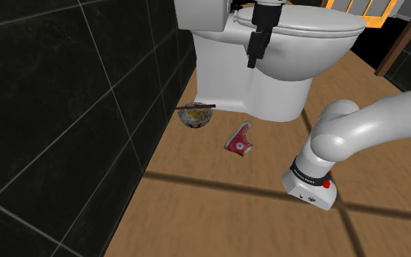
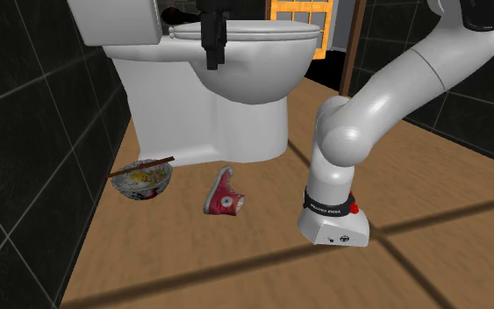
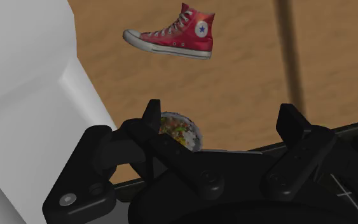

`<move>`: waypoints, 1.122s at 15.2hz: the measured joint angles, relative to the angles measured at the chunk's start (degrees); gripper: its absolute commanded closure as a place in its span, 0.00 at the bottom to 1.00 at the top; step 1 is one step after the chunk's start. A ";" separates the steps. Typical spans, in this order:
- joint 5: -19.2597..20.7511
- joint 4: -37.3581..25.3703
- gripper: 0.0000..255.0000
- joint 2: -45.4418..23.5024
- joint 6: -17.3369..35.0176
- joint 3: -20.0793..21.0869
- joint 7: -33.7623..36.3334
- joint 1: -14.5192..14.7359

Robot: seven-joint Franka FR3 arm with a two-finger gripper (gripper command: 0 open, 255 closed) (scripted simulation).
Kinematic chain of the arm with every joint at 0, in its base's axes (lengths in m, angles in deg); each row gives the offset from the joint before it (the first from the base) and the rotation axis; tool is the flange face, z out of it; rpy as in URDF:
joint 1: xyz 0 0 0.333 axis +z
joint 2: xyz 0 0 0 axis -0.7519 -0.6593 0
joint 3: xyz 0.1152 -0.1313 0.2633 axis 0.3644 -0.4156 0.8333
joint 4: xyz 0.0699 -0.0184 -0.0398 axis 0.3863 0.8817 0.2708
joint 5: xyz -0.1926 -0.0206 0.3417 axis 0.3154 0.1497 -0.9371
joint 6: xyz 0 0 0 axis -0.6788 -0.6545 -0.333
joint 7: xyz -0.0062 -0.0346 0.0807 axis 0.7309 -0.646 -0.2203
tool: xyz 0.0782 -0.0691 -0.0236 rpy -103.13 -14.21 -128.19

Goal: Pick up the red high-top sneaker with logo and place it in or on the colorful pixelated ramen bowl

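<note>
The black-tiled wall (image 1: 58,109) closed off the shoulder view's left, and the wooden floor (image 1: 218,212) ran out from it under everything. A white toilet (image 1: 269,73) stood against the back. Its bowl overhung the floor, and that was the obstacle I watched most. My white arm (image 1: 357,131) rose from its base and swung up over the toilet, so the gripper (image 1: 253,64) hung in front of the toilet's rim, well above the floor.

The pixelated ramen bowl (image 1: 195,117) sat on the floor just beside the toilet's foot, near the wall, with chopsticks (image 1: 196,107) laid across its rim. The red high-top sneaker (image 1: 239,139) lay on the floor near the ramen bowl but apart from it, between the toilet's foot and the arm's base. In the wrist view the sneaker (image 3: 174,35) lay on its side with the logo patch up.

The fingers (image 3: 292,124) stood wide apart and held nothing. The sneaker lay below them and outward, away from the toilet. Its long axis ran roughly along the line joining the fingers, so I judged that a wrist turn would be needed before descending. The toilet's side was close beside one finger.
</note>
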 measured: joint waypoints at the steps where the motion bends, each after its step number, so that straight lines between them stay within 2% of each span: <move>1: 0.00 0.00 0.00 0.00 0.00 0.00 0.00 0.00; 7: -0.70 9.73 0.00 0.92 9.16 3.74 11.31 -4.08; 10: -1.12 15.55 0.00 0.36 15.60 6.03 18.11 -6.57; 17: -2.19 25.07 0.00 -4.95 30.35 12.15 34.93 -12.44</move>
